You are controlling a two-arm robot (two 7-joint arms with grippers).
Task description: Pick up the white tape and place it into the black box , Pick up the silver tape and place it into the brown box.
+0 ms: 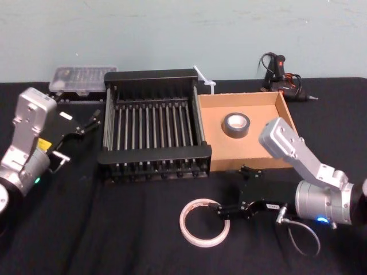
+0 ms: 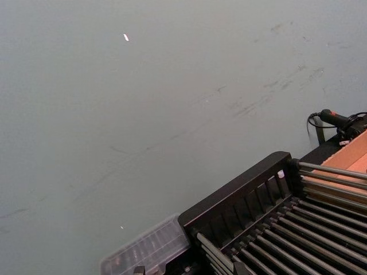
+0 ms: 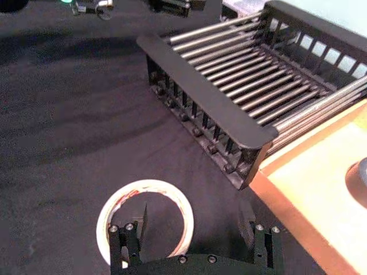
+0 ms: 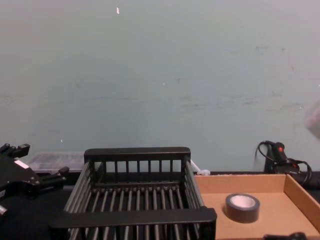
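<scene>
White tape (image 3: 146,185) lies flat on the black cloth (image 1: 114,229), hole up, just in front of the black box (image 1: 155,154). My right gripper (image 1: 219,211) is over it with fingers (image 3: 143,220) spread wide, one above the hole, one outside the rim, gripping nothing. Silver tape (image 1: 235,134) sits flat in the brown box (image 1: 212,132). My left gripper (image 1: 89,122) hangs open left of the black box. Pale wall (image 4: 160,75) behind.

Right wrist camera. My right gripper (image 3: 195,220), fingers spread, straddles one side of the wide flat white tape roll (image 3: 155,186) lying on black cloth (image 3: 69,143); beyond, the black slatted basket (image 3: 212,103) stands beside the tan cardboard tray (image 3: 309,195).
</scene>
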